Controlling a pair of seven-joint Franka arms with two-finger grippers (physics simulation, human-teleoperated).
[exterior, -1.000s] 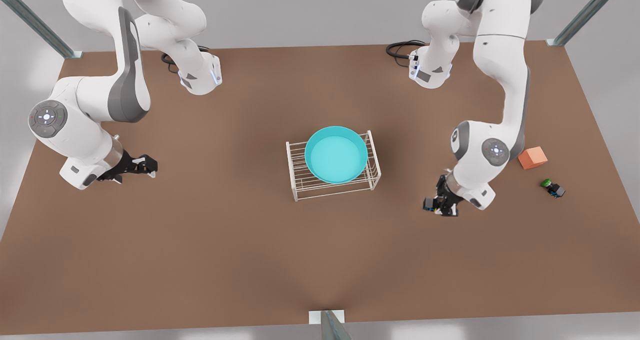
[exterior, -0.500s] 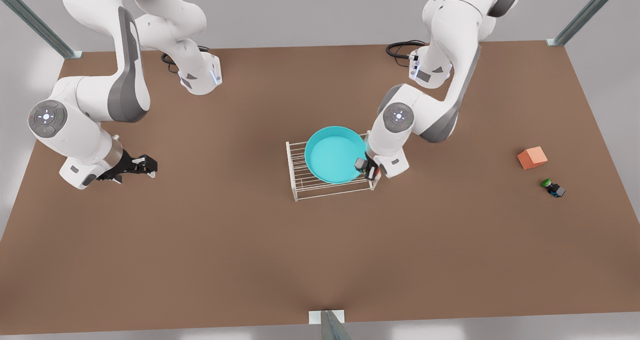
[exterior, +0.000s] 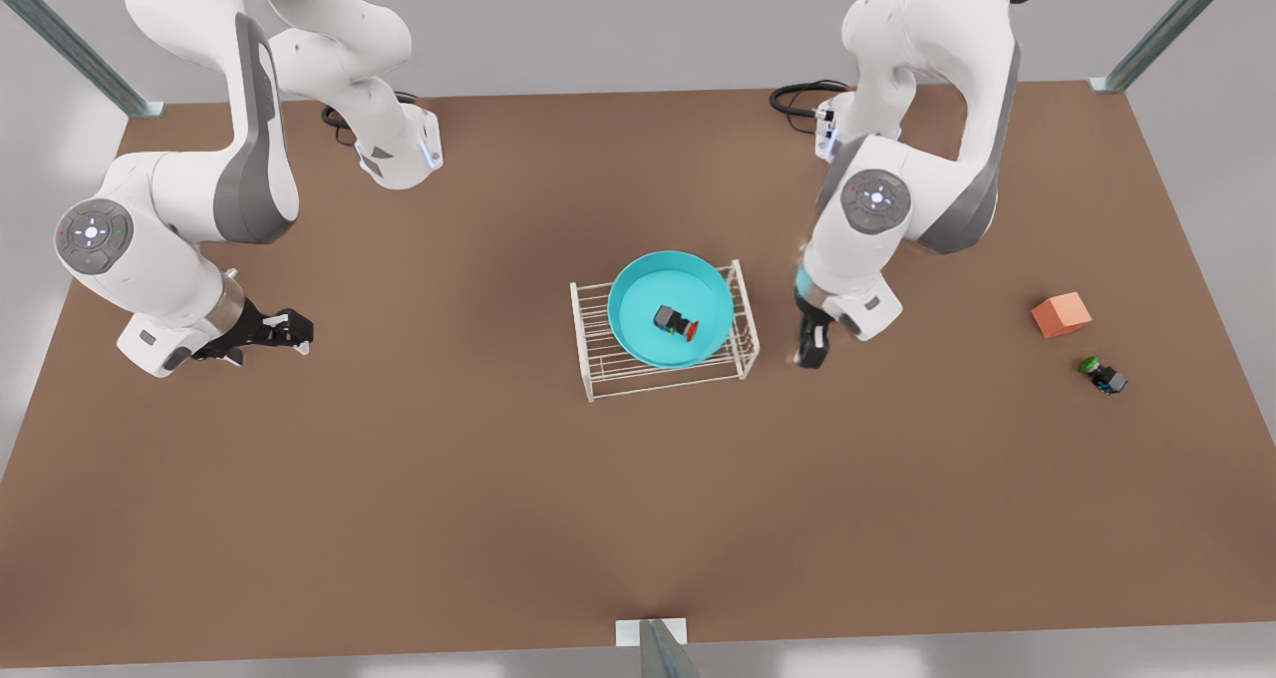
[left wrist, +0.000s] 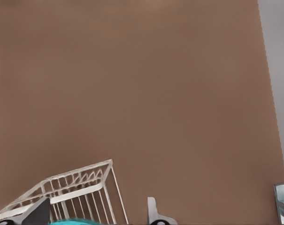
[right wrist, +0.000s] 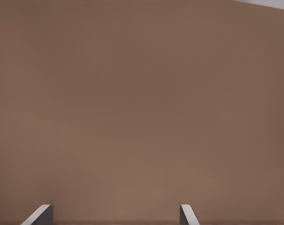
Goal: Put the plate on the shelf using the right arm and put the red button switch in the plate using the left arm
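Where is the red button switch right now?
In the front view, the red button switch lies on its side inside the plate atop the shelf, with the open left gripper just beyond the shelf's right end.

Shelf (exterior: 662, 371): you find it mid-bench (exterior: 449, 518).
Plate (exterior: 638, 309): on the shelf's top.
Red button switch (exterior: 678, 322): in the plate.
Left gripper (exterior: 812, 344): just beside the shelf, on the front view's right.
Right gripper (exterior: 289, 331): well apart, on the front view's left.
Cube (exterior: 1061, 314) and second switch (exterior: 1102, 374): near each other, far on the front view's right.
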